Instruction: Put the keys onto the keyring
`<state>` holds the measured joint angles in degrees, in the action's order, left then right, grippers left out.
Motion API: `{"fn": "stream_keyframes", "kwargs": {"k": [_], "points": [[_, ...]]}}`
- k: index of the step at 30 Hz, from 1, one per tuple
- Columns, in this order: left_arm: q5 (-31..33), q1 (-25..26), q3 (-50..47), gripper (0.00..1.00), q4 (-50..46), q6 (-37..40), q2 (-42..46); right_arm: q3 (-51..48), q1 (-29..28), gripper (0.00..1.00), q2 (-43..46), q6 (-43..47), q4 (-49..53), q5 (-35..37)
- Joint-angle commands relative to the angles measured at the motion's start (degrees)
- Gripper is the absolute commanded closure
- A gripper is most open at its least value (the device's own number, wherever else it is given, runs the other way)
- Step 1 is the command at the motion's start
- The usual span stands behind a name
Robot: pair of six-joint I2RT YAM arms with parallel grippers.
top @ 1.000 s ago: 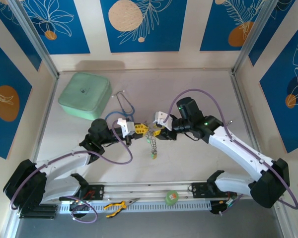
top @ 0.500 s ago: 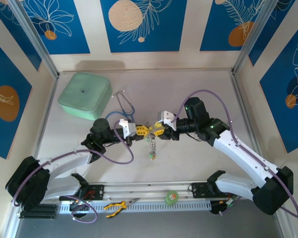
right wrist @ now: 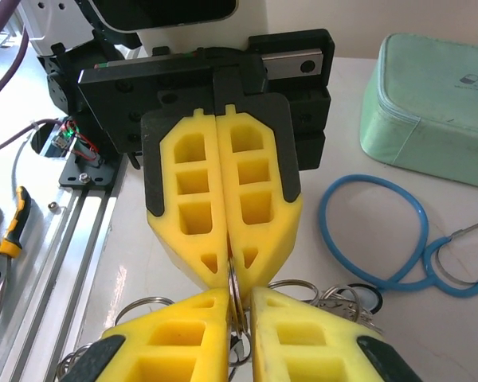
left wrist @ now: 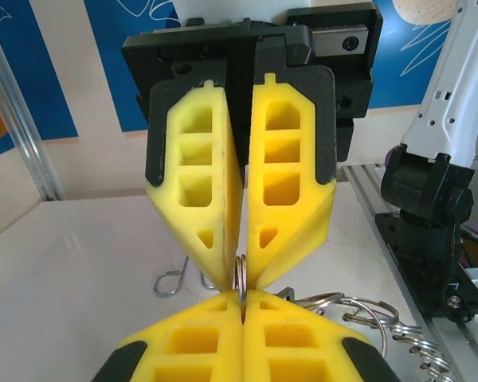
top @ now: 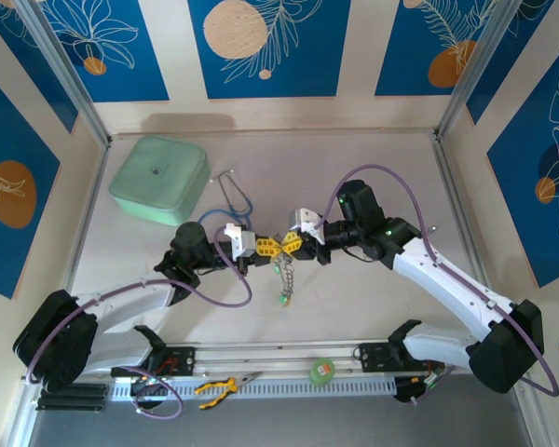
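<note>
Both grippers meet tip to tip above the middle of the table. My left gripper (top: 271,246) (left wrist: 243,296) is shut on the edge of a thin silver keyring (left wrist: 240,274) (right wrist: 235,296). From the opposite side, my right gripper (top: 284,246) (right wrist: 239,298) is closing its yellow fingers on the same ring. Below the ring hangs a coiled silver chain (top: 283,272) ending in a green tag (top: 285,294). More small rings and keys (left wrist: 366,310) (right wrist: 346,301) dangle beside the fingers.
A blue stethoscope (top: 231,197) (right wrist: 382,239) lies just behind the grippers, with a mint green case (top: 160,179) (right wrist: 434,103) at the back left. Yellow-handled pliers (top: 216,386) (right wrist: 4,247) and a green tape roll (top: 321,371) rest on the front rail.
My right gripper has shifted slightly left to meet the left one, and its jaws have narrowed onto the ring. The left gripper has stayed shut and nearly still.
</note>
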<state>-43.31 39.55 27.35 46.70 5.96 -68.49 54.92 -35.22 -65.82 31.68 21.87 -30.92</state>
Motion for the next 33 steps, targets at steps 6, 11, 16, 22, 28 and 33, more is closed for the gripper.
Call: {"fn": "stream_keyframes", "kwargs": {"k": [6, 11, 16, 22, 28, 33], "points": [[-1.97, 0.31, 1.36, 1.0, 4.78, -1.61, -0.16, 2.25, -0.34, 1.0, -1.76, 2.27, 2.08, -1.53], [3.41, 0.34, 2.55, 0.71, -6.78, 3.24, 2.59, 5.1, -1.09, 1.0, -2.54, 5.32, 6.57, 2.8], [4.25, 0.39, 6.11, 0.72, -21.38, 8.42, 3.75, 8.89, -3.36, 1.0, -3.99, 10.63, 13.55, 9.83], [4.54, 0.37, 7.32, 0.81, -24.19, 9.67, 3.47, 12.0, -5.99, 1.0, -5.02, 12.42, 16.28, 12.76], [4.29, 0.42, 7.45, 0.95, -23.87, 9.64, 3.4, 13.14, -7.09, 1.0, -5.87, 11.91, 15.96, 11.33], [4.68, 0.37, 7.02, 1.0, -23.21, 9.99, 4.4, 11.8, -7.03, 0.89, -4.76, 10.2, 13.92, 10.67]]}}
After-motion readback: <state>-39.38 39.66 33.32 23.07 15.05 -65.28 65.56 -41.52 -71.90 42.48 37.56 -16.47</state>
